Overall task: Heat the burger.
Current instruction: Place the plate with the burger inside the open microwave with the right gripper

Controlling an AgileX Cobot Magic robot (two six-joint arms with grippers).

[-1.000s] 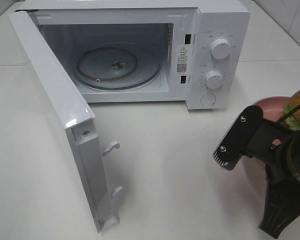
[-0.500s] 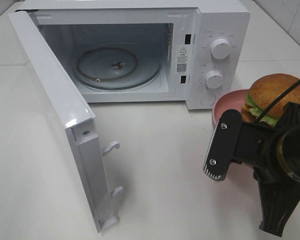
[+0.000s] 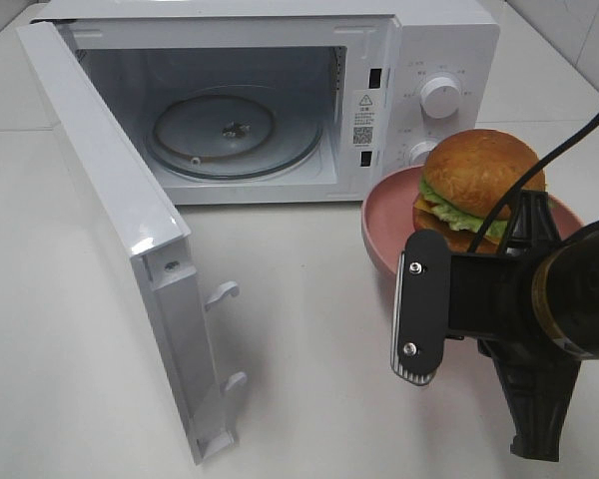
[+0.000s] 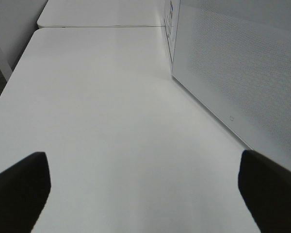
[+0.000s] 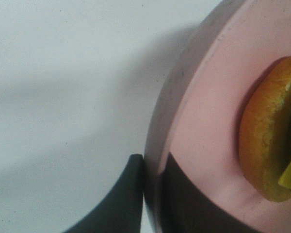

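The burger (image 3: 476, 185), with golden bun, green lettuce and cheese, sits on a round pink plate (image 3: 384, 215). My right gripper (image 3: 527, 235) is shut on the plate's rim and holds it above the table, just in front of the microwave's control panel. In the right wrist view the two dark fingers (image 5: 128, 194) pinch the plate's rim (image 5: 208, 121), with the burger's bun (image 5: 266, 145) beside them. The microwave (image 3: 429, 60) stands open, its glass turntable (image 3: 230, 130) bare. My left gripper (image 4: 145, 194) is open and empty over the table; it does not show in the exterior view.
The microwave door (image 3: 110, 200) swings out to the left and front, its latch hooks toward the table's middle. Two knobs (image 3: 441, 95) are on the panel. The left wrist view shows the microwave's perforated side (image 4: 242, 63) and white table (image 4: 111, 97).
My right gripper has carried the plate and burger leftward from the right edge to a spot in front of the control panel. The microwave and door have not moved.
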